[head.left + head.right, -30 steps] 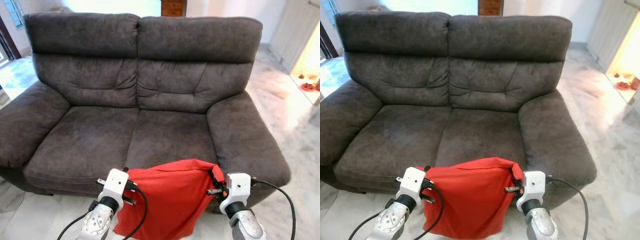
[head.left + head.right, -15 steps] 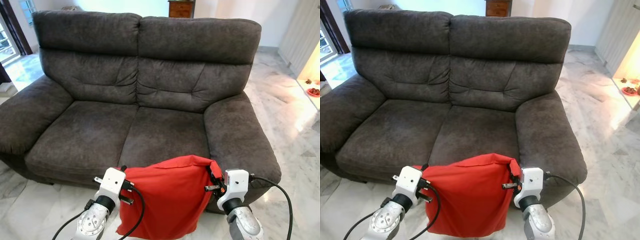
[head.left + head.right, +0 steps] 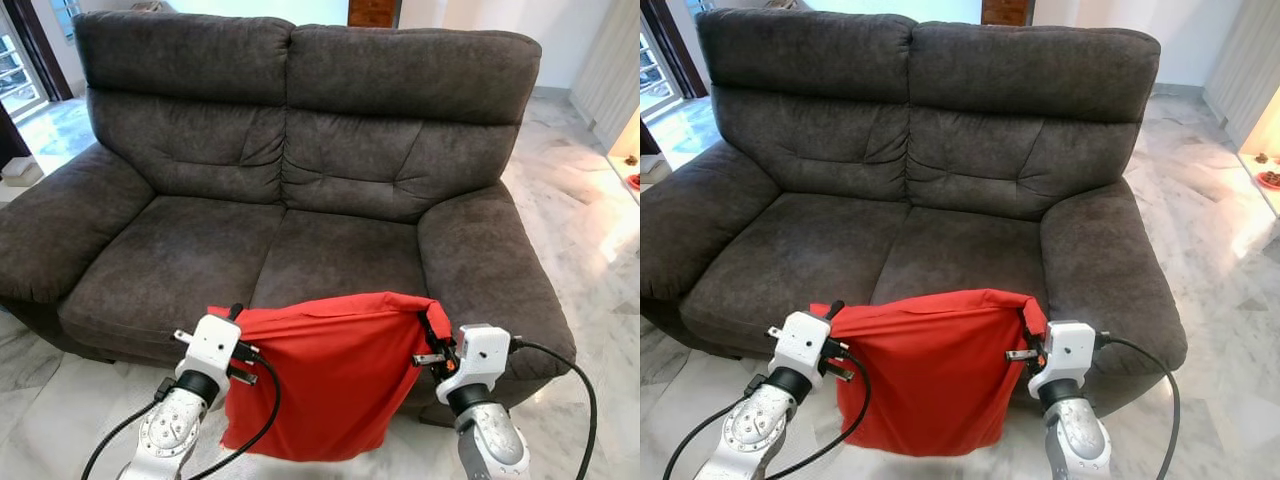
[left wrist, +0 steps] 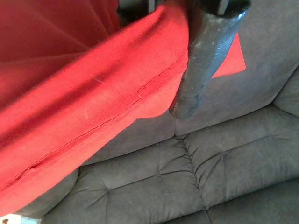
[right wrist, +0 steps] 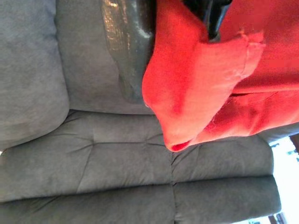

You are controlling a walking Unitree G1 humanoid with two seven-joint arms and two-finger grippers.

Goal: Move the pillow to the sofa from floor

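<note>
— Left eye view first: how were the arms set?

— Both silver arms reached forward and up from below. The left gripper (image 3: 232,322) pinched the upper left corner of the red pillow (image 3: 330,380), and the right gripper (image 3: 432,340) pinched its upper right corner, so the top edge was stretched between them.

— Were the fingers really closed on it?

— Yes. In the left wrist view a black finger (image 4: 205,56) lay pressed against the red fabric's seam, and in the right wrist view the cloth was bunched up between the dark fingers (image 5: 128,46), one corner folding over past them.

— And where was the pillow itself?

— It hung limp like a flat red sheet in front of the dark grey sofa (image 3: 300,150), off the floor, its top edge level with the front of the seat cushions and overlapping the front of the right-hand seat (image 3: 340,260). Its lower edge dangled above the marble floor (image 3: 50,420).

— Anything on the sofa's seats?

— Both seat cushions lay bare.

— What else stood around?

— Black cables (image 3: 560,370) looped from each wrist. A wooden cabinet (image 3: 372,12) showed behind the backrest, and a bright doorway (image 3: 20,70) on the left.
</note>
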